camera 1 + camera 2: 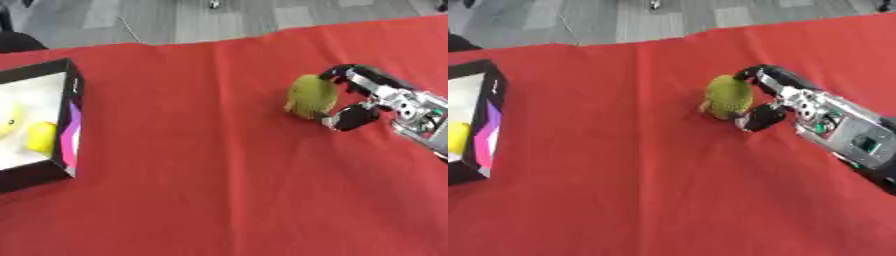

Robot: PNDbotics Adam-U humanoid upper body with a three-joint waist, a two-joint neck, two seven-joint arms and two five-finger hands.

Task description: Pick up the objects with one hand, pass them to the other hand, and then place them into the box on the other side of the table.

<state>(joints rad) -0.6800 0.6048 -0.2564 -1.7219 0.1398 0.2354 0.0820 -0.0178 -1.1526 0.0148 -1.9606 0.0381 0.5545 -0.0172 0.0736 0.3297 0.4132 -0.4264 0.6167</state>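
— Green-yellow fruit [728,97]: where do you have it?

— It sits on the red tablecloth [219,190], right of the middle and toward the far half of the table. Your right hand [773,97] comes in from the right edge, arm low over the cloth and angled toward the far left. Its fingers [756,73] curl over the far right side of the fruit and the thumb [761,118] closes in at the near right side, so you have the fruit between them, touching on both.

— Which way does it lie?

— Its long axis runs roughly left to right, tipped a little nearer at the left end. I cannot tell stem from base.

— Anything one eye gives that the other doesn't?

— The right eye view shows more of your forearm, including a grey panel with a green patch [866,144]. The left eye view shows more of the black box [73,120] at the left edge: white inside, a pink and purple panel on its right wall, and yellow objects [40,137] lying in it. In the right eye view the box is mostly cut off. Your left hand shows in neither view.
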